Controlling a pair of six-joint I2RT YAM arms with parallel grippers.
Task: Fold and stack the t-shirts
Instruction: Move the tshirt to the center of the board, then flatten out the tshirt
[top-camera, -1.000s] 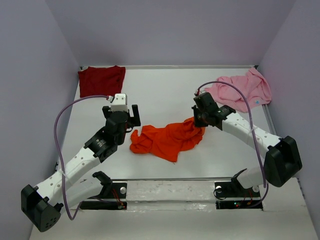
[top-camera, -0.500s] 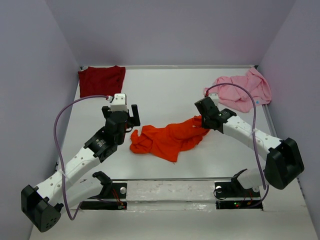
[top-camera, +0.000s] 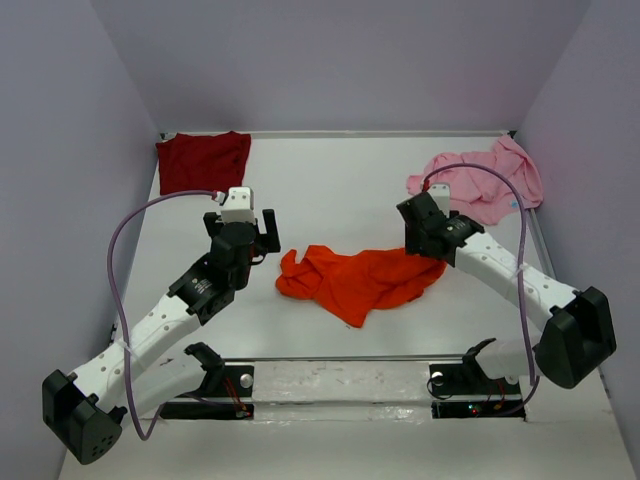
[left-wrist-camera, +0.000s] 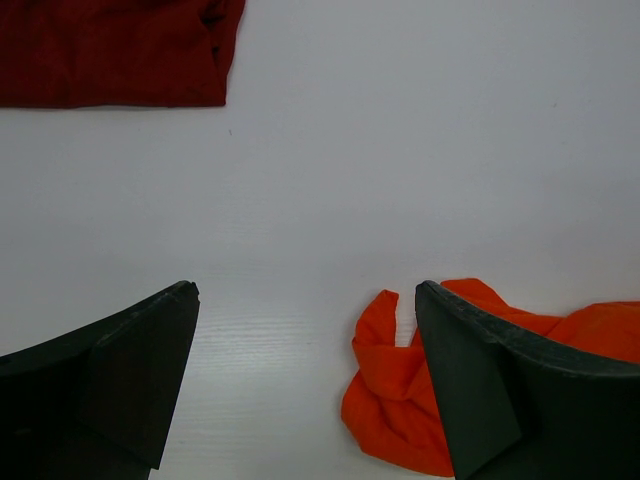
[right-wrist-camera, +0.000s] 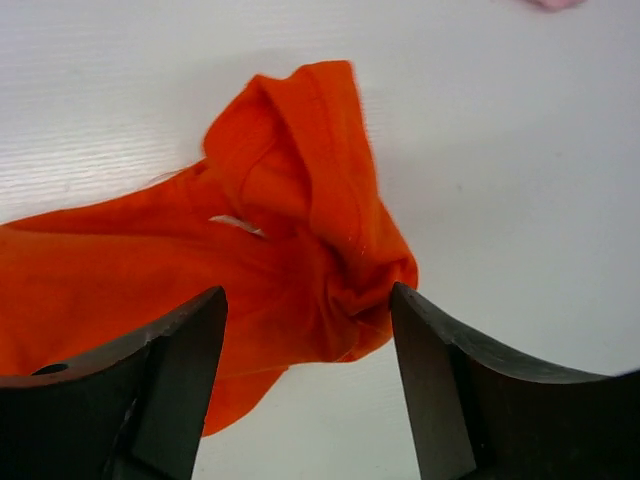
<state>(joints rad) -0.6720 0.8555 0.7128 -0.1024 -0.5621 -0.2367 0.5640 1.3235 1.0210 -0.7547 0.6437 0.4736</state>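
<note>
the left gripper (left-wrist-camera: 305, 290) hangs over the white table (top-camera: 330, 190) with its two dark fingers spread wide and nothing between them, bare table top and some orange cloth showing in the gap. beside its right finger, and partly hidden behind it, lies the left end of the orange t-shirt (top-camera: 360, 280), a rumpled lobe of cloth with a curled hem. it is near that finger, but the pictures do not show whether they touch.

the right gripper (right-wrist-camera: 307, 292) also has its fingers well apart, not closed on anything. the right end of the orange t-shirt lies bunched on the table between and just ahead of them. a thick fold runs forward from the gap and ends in a rounded tip beyond the fingertips. the edge of the wad meets the inner side of the right finger, and the cloth runs on leftward past the left finger. in the top view the shirt is a crumpled, unfolded strip stretching from one gripper to the other, with a point of cloth sticking out toward the arm bases.

farther out, well ahead of the left fingers and off to their left, the dark red t-shirt (top-camera: 203, 160) lies fairly flat in the far left corner. ahead of the right gripper and to its right, the pink t-shirt (top-camera: 480, 185) lies in a loose heap near the far right corner. all three shirts lie apart from one another.
</note>
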